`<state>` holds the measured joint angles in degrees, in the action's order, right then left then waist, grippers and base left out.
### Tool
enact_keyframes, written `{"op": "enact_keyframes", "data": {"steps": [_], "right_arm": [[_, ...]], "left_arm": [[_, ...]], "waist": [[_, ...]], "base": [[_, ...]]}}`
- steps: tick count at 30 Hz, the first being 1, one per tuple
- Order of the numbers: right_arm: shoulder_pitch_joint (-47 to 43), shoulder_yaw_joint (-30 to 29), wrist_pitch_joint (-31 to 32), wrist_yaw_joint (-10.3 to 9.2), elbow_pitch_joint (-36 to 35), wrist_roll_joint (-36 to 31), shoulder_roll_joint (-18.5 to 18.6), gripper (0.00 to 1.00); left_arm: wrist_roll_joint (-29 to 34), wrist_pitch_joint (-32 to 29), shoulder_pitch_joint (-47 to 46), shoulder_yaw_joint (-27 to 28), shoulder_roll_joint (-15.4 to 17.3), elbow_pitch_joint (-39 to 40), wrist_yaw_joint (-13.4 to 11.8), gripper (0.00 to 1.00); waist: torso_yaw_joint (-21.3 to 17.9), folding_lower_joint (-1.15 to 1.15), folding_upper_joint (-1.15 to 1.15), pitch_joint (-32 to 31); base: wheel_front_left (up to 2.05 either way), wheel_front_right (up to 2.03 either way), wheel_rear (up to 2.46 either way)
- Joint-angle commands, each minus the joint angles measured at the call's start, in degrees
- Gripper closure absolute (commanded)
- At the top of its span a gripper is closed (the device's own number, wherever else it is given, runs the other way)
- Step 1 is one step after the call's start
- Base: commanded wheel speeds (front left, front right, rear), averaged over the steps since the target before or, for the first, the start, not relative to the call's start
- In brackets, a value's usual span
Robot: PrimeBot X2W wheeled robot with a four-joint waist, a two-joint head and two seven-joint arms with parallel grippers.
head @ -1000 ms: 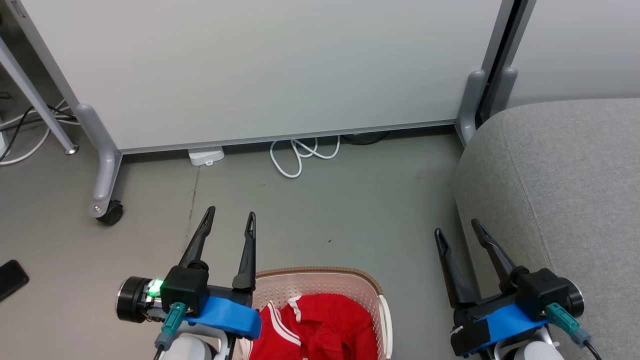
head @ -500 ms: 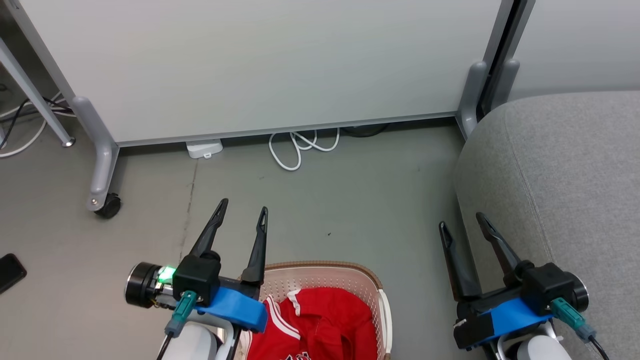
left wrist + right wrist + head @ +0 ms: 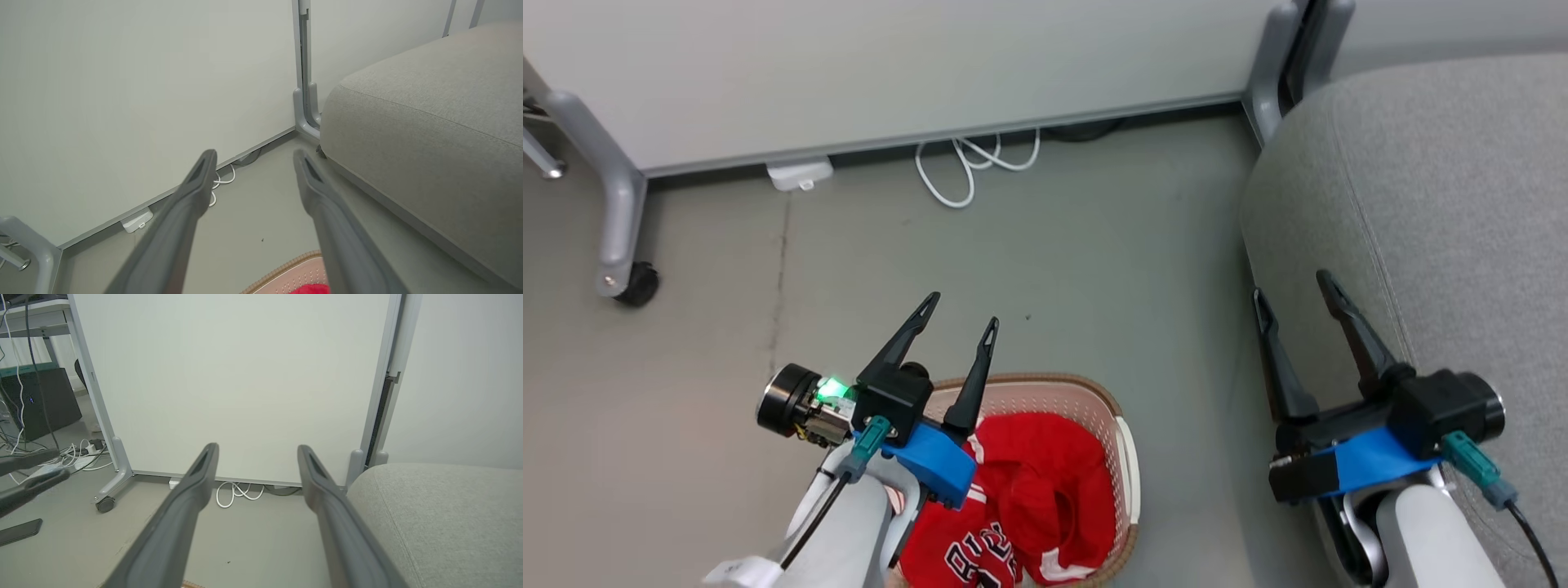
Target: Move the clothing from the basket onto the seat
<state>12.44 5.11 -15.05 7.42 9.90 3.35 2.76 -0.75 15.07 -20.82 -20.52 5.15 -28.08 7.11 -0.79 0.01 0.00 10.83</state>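
Head view: left gripper (image 3: 961, 309) over basket (image 3: 1045, 382), right gripper (image 3: 1290, 284) beside seat (image 3: 1421, 204), jaws apart, empty

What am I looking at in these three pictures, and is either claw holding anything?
The wide picture comes from the robot's head camera, looking down at the floor. The dark two-fingered claws are its left gripper and right gripper; both are open and empty. The other two pictures come from a camera on each wrist, looking forward along that arm's own claw. On the floor stands a cream laundry basket holding red sports clothing, near the left gripper. The grey sofa seat, where the clothing must go, is at the right.
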Motion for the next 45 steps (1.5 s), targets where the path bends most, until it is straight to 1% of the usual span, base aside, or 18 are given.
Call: {"op": "enact_keyframes", "data": {"steps": [1, 7, 12, 18, 27, 32, 35, 41, 45], "right_arm": [[1.5, 0.0, -0.2, 0.13, -0.4, -0.3, 0.2, 0.00], [4.8, 0.5, -0.2, 0.13, -1.8, 0.0, 0.2, 0.00], [7.3, 1.4, -0.2, 0.12, -2.5, 1.1, 0.2, 0.00], [9.5, 1.8, -0.2, 0.12, -3.7, 2.0, 0.2, 0.00], [12.2, 2.7, -0.2, 0.12, -4.7, 2.8, 0.2, 0.00], [13.7, 3.2, -0.2, 0.12, -5.4, 3.0, 0.2, 0.00], [14.4, 3.4, -0.2, 0.09, -6.0, 3.1, 0.2, 0.00], [15.7, 3.4, -0.2, 0.08, -7.0, 2.7, 0.2, 0.00], [16.5, 3.2, -0.2, 0.08, -8.0, 2.4, 0.2, 0.00]], "left_arm": [[0.3, 0.2, -1.5, -0.6, 0.7, -1.3, 0.2, 0.00], [0.4, 0.2, -6.1, -4.7, 2.2, -8.8, 0.3, 0.00], [0.0, 0.2, -9.9, -12.8, 4.7, -16.3, 0.4, 0.00], [-1.3, 0.2, -13.9, -22.6, 7.1, -24.0, 0.4, 0.00], [-4.3, -0.1, -19.8, -36.9, 8.4, -35.6, 0.4, 0.00], [-8.3, -2.2, -22.4, -42.1, 8.5, -40.5, 0.4, 0.00], [-10.8, -5.4, -23.3, -44.9, 9.0, -42.3, 0.4, 0.00], [-15.3, -12.2, -25.6, -49.6, 10.3, -43.2, 0.4, 0.00], [-16.5, -14.4, -28.0, -51.5, 11.4, -42.5, 0.4, 0.00]], "waist": [[-1.9, -0.01, 0.00, 3.0], [-4.4, -0.01, 0.00, 9.0], [-6.7, -0.01, 0.00, 14.1], [-8.4, -0.01, 0.00, 19.2], [-9.8, -0.01, 0.00, 25.7], [-10.5, -0.01, 0.00, 28.9], [-11.0, -0.01, 0.00, 30.7], [-11.7, -0.01, 0.00, 34.3], [-12.2, -0.01, 0.00, 37.0]], "base": [[0.00, 0.00, 0.00], [0.00, 0.00, 0.00], [0.00, 0.00, 0.00], [0.00, 0.00, 0.00], [0.00, 0.00, 0.00], [0.00, 0.00, 0.00], [0.00, 0.00, 0.00], [0.00, 0.00, 0.00], [0.00, 0.00, 0.00]]}}
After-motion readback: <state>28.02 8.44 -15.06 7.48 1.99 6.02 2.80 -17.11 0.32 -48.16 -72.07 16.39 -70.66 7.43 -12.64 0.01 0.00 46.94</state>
